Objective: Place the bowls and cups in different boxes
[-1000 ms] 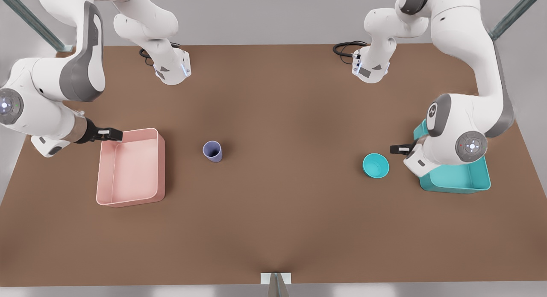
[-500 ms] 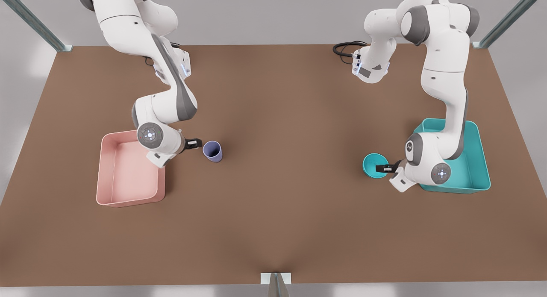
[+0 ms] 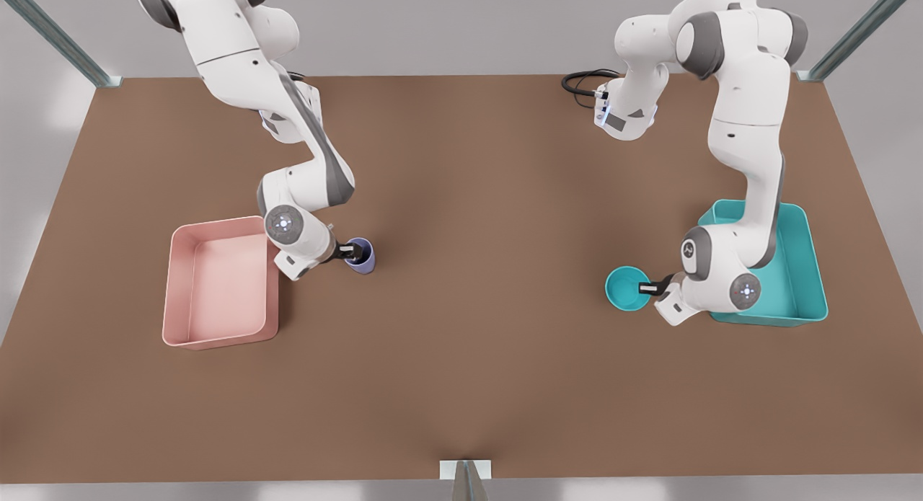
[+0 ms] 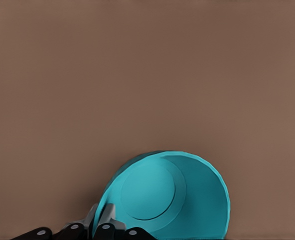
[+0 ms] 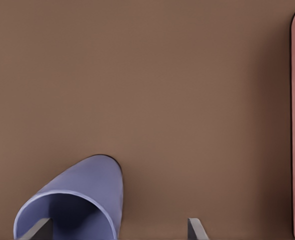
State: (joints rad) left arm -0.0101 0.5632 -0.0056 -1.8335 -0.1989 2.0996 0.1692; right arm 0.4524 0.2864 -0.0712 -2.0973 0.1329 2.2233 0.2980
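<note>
**Both arms closed in on their targets**

Since the earlier frame, the right end effector (image 3: 355,251) had reached the lavender cup (image 3: 363,256), fingers apart astride its rim, right of the pink box (image 3: 182,285). Squeeze before lifting. Far right, the left end effector (image 3: 647,287) pinched the teal bowl (image 3: 624,288) beside the teal box (image 3: 802,270); lift gently.

The brown table (image 3: 461,371) carried a pale pink box (image 3: 216,285) at the front view's left and a teal box (image 3: 800,270) at its right. The right gripper (image 3: 353,252) reached into the lavender cup (image 3: 363,257) just right of the pink box. The left gripper (image 3: 649,288) met the teal bowl (image 3: 624,288) rim just left of the teal box.
</note>
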